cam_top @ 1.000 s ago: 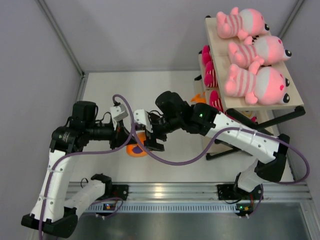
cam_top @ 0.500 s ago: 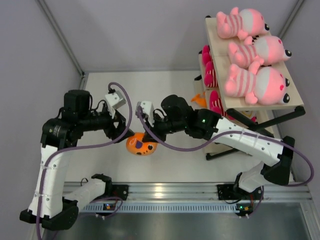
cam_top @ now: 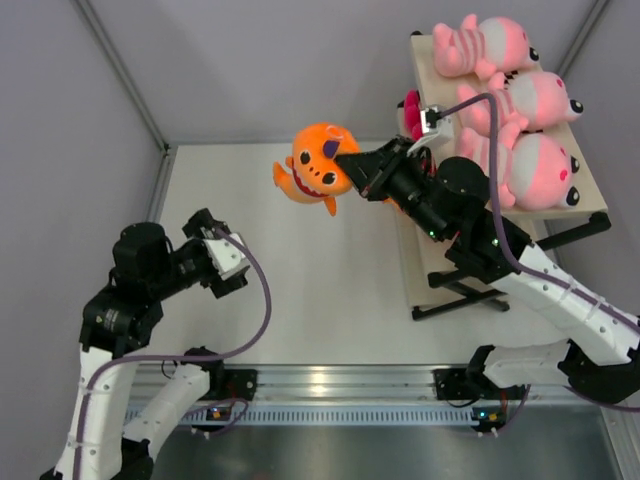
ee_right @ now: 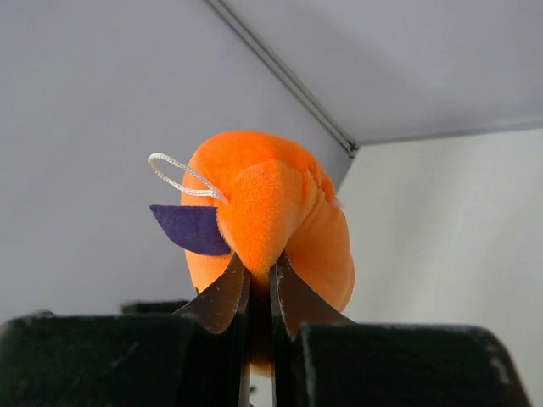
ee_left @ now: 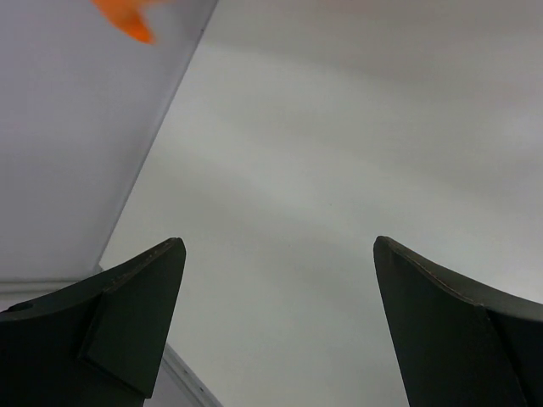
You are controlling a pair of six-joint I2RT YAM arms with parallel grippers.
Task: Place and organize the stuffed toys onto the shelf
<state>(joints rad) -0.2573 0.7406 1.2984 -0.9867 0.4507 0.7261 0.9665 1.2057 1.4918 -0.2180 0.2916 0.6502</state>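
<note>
An orange stuffed toy point(cam_top: 312, 166) point(ee_right: 270, 209) hangs in the air left of the shelf point(cam_top: 430, 80), with my right gripper point(cam_top: 347, 163) point(ee_right: 259, 270) shut on a fold of its plush. Three pale-pink striped stuffed toys point(cam_top: 520, 100) lie side by side on the shelf's top board. A hot-pink stuffed toy point(cam_top: 409, 106) shows on a lower tier, behind the right arm. My left gripper point(cam_top: 226, 262) point(ee_left: 278, 246) hangs open and empty over the white floor at the left, far from the orange toy. Only an orange tip point(ee_left: 127, 17) shows in the left wrist view.
Grey walls close in the white floor on the left and at the back. The shelf's black crossed legs point(cam_top: 455, 295) stand on the floor under the right arm. An aluminium rail point(cam_top: 330, 385) runs along the near edge. A purple cable point(cam_top: 262, 300) loops from the left arm.
My left gripper opened, let go of the orange toy and drew back to the left. My right gripper shut on the toy and lifted it up toward the shelf.
</note>
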